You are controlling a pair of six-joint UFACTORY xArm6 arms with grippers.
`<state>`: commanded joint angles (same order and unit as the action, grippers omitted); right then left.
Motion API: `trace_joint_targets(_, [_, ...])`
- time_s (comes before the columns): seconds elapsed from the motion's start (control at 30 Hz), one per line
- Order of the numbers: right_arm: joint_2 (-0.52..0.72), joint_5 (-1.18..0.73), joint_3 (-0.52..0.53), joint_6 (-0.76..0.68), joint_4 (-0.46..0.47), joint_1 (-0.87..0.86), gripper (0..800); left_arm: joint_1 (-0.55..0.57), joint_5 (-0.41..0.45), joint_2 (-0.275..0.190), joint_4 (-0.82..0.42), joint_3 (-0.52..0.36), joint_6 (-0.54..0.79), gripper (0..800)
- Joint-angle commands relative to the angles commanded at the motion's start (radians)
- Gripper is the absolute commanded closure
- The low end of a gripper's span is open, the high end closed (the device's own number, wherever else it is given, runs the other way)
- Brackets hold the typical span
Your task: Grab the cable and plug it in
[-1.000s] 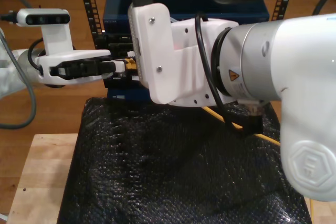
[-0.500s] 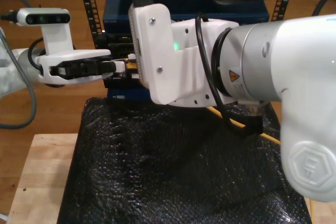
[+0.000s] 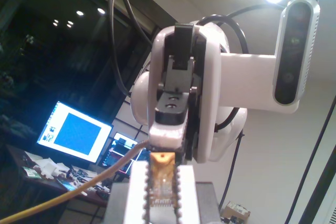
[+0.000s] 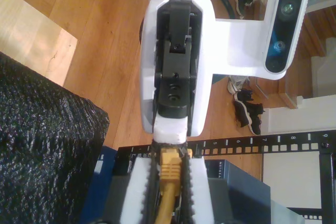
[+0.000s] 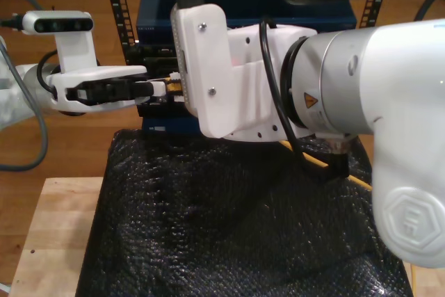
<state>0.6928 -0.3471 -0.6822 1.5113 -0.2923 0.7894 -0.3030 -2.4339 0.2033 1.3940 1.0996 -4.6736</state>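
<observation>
The yellow-orange cable (image 4: 167, 179) is held between both grippers in front of the rack. My first gripper (image 3: 161, 174), on the arm at the exterior view's left (image 5: 156, 87), is shut on the clear plug (image 3: 160, 182) at the cable's tip. My second gripper (image 4: 169, 166) is shut on the yellow boot just behind the plug, and the cable runs back between its pads. The two gripper tips nearly touch nose to nose. In the exterior view the second arm's white wrist (image 5: 243, 74) hides its jaws, and the cable (image 5: 356, 181) trails out beneath it.
A dark blue box (image 5: 243, 5) sits in a black rack (image 4: 262, 144) just behind the grippers. Black crinkled sheeting (image 5: 229, 227) covers a wooden table (image 5: 55, 227) below them. Thick black arm cables (image 5: 274, 81) loop over the second wrist. Shoes (image 4: 247, 114) lie on the floor.
Neither arm has visibly moved. A green light on the second arm's wrist, lit half a second ago, is now off.
</observation>
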Motion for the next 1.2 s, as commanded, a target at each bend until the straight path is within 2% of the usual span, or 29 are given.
trace_joint_targets(0.2, [0.000,0.000,0.000,-0.003,0.000,0.000,671,-0.002,0.000,-0.002,0.000,0.000,0.000,777])
trace_joint_targets(0.37, [0.000,0.000,0.000,-0.003,0.000,0.000,636,-0.002,0.000,0.000,0.000,0.002,0.000,778])
trace_joint_targets(0.9, [-0.002,0.000,0.000,-0.002,0.000,0.000,639,0.015,0.002,-0.002,-0.002,0.000,0.002,777])
trace_joint_targets(1.2, [-0.002,0.002,0.000,-0.003,0.000,0.002,672,0.015,0.002,-0.003,-0.002,0.002,0.002,776])
